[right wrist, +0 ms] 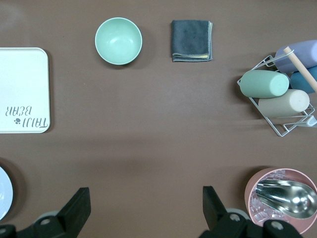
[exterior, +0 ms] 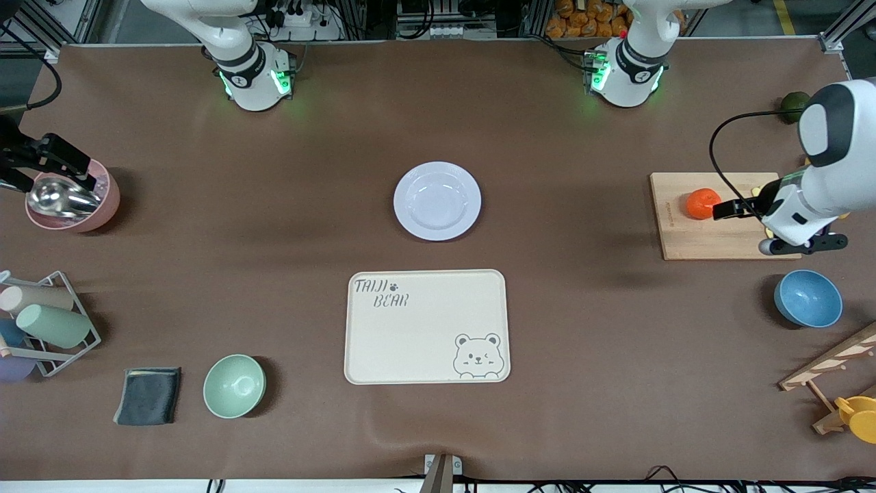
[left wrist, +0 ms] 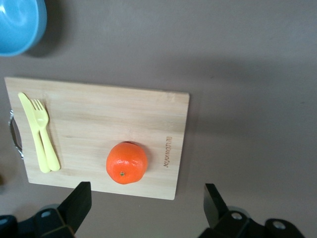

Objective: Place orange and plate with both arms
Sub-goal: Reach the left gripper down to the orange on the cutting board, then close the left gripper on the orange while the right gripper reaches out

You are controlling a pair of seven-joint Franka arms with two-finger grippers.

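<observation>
The right gripper (exterior: 65, 166) hangs with jaws spread and empty over the pink bowl (exterior: 102, 205), waiting. The plate (exterior: 436, 200) lies at mid-table, just farther from the front camera than the bear-print tray (exterior: 424, 329); glossy, stiff and breakable, it is probably best pinched at its rim. The orange (exterior: 702, 203) sits on the cutting board (exterior: 674, 233); round and likely to roll, it wants a gentle grip across its middle. The left gripper (left wrist: 147, 202) hovers over the board's edge beside the fruit, jaws wide and empty.
</observation>
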